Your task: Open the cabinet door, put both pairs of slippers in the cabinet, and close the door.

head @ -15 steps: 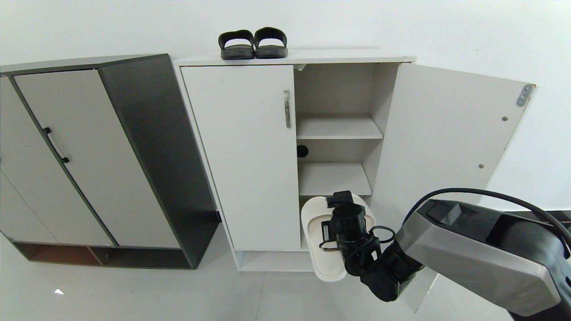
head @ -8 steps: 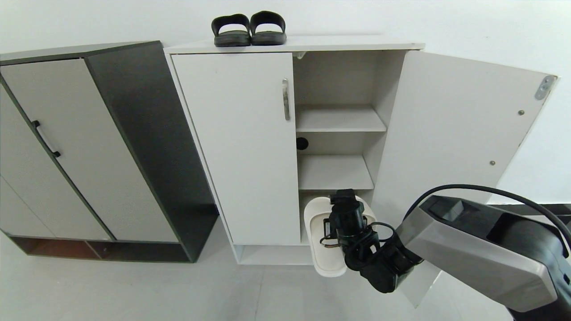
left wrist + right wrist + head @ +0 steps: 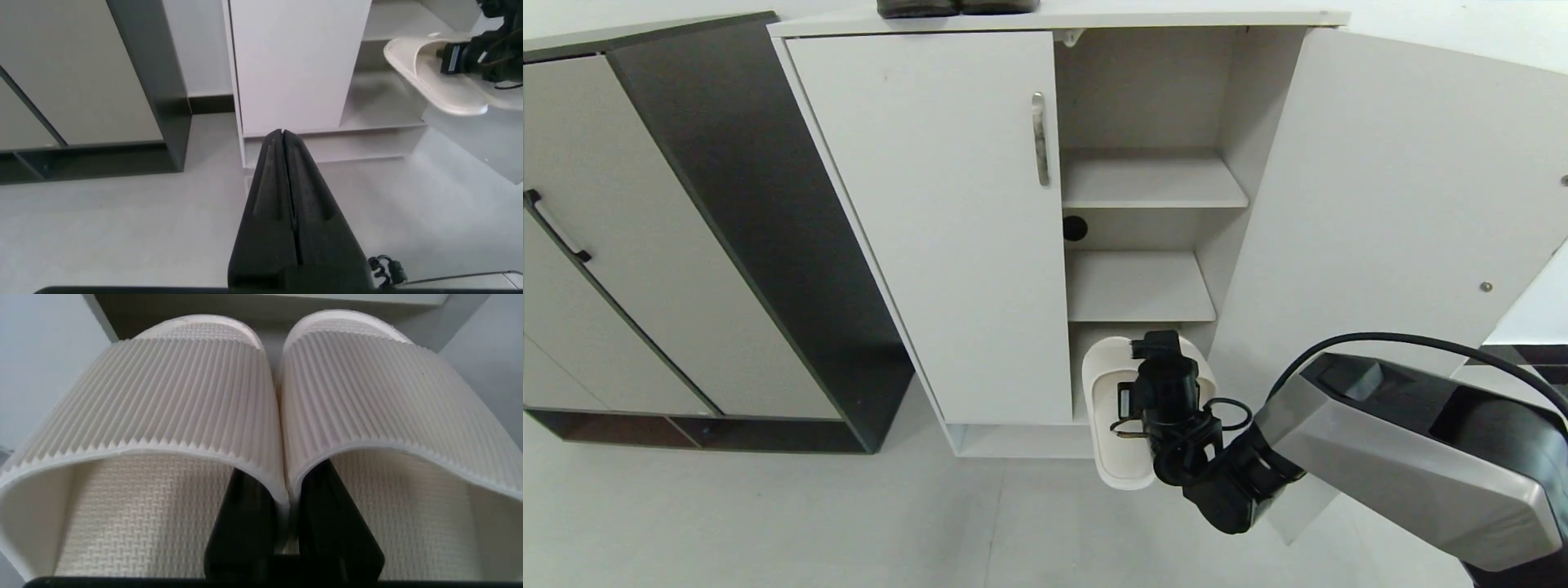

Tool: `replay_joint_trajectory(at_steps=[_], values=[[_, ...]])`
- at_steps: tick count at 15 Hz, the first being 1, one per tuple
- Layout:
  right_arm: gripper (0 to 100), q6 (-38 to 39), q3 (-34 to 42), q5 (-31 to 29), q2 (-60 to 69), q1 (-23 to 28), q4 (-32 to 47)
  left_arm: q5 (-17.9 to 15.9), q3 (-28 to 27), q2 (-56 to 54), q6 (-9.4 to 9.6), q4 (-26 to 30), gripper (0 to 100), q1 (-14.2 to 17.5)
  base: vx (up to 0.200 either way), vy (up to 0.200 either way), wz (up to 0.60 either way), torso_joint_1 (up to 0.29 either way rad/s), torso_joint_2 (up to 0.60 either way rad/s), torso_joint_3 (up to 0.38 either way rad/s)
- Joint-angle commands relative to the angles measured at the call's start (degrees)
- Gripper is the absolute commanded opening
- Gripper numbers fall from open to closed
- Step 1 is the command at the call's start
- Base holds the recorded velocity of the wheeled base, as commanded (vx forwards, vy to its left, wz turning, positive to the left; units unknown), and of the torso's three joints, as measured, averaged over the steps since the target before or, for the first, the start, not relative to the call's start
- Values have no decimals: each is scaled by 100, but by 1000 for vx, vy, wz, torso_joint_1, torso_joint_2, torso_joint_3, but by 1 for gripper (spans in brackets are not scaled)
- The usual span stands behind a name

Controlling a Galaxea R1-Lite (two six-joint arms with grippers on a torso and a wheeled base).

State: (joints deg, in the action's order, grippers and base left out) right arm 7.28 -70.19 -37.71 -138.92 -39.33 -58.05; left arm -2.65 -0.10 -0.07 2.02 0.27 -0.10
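Bright, even light — soft shadow inside the open cabinet (image 3: 947, 229), straight edges bowing toward the head view's rim.

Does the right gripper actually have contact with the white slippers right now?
Touching. In the right wrist view the right gripper pinches the adjoining inner strap edges of the white slippers between its fingers, with no gap.

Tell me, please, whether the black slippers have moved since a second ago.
No. The black slippers still sit on the cabinet top, above its shut door; the camera shifted, not they.
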Motion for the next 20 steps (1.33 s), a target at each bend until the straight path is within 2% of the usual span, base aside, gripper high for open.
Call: replay_joint_trajectory(at_steps=[1, 3, 4, 15, 20], values=[[0, -490, 217, -44, 50, -14, -751, 1, 1, 7, 0, 0, 0, 1, 0, 0, 0, 2, 2, -193], [0, -1114, 498, -35, 50, -22, -1595, 1, 1, 7, 0, 0, 0, 1, 0, 0, 0, 4, 4, -62], [0, -1114, 498, -35, 111, -31, -1639, 1, 1, 7, 0, 0, 0, 1, 0, 0, 0, 0, 0, 0], [0, -622, 507, -26, 348, -31, -1235, 1, 1, 7, 9, 0, 0, 1, 0, 0, 0, 0, 0, 0], [0, -622, 498, -26, 348, -22, -1235, 1, 1, 7, 9, 0, 0, 1, 200, 0, 0, 1, 1, 2]])
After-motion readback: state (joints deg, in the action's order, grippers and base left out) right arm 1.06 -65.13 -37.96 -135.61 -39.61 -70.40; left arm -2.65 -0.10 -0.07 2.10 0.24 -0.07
